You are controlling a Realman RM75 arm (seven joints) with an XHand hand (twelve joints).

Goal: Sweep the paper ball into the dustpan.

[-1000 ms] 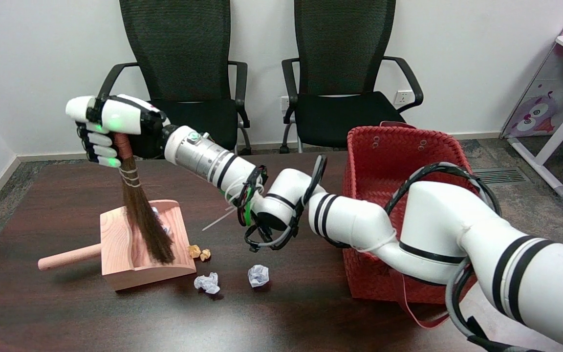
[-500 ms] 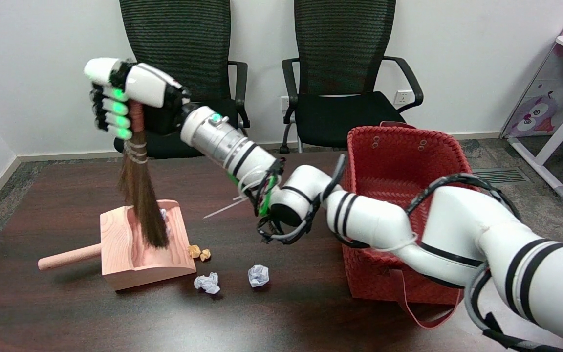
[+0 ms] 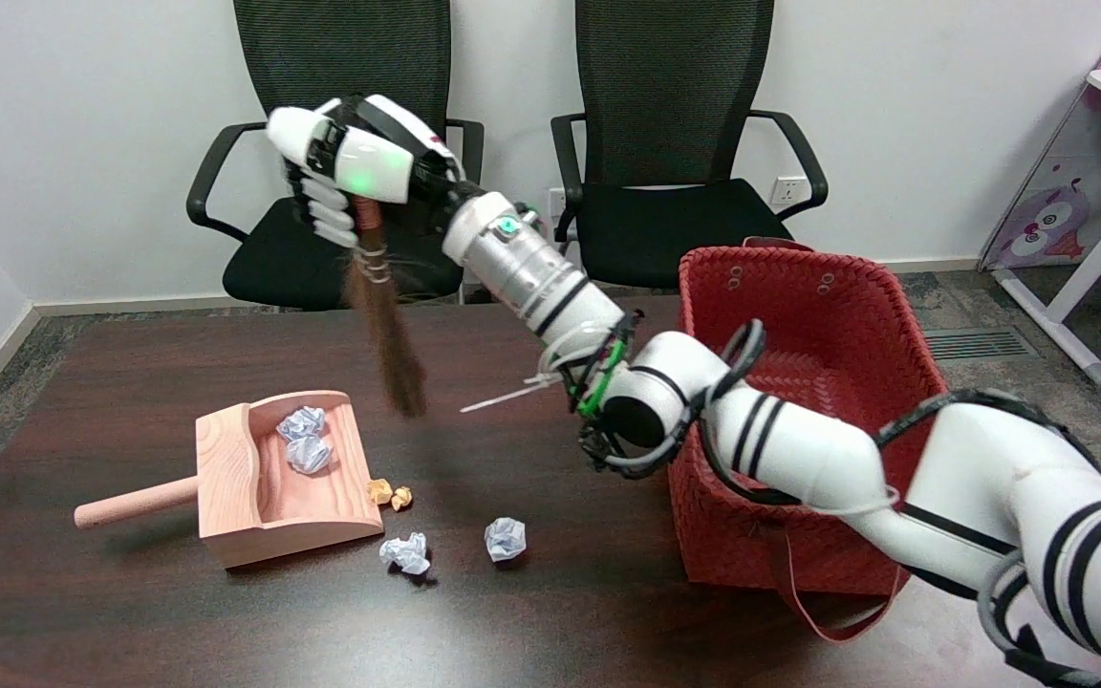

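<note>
A robot's right hand [image 3: 359,172] holds a small brown broom [image 3: 388,334] in the air above a dark desk [image 3: 560,602], its fingers [image 3: 329,212] clamped around the wrapped handle, bristles hanging clear of the surface, probably so it can swing over without scattering anything. A wooden dustpan [image 3: 264,478] lies at the left, mouth facing right, with two paper balls [image 3: 304,438] inside. Two white paper balls, one [image 3: 405,552] by the dustpan's near corner and another [image 3: 506,538] further right, wait on the desk. A red basket [image 3: 780,315] stands at the right.
</note>
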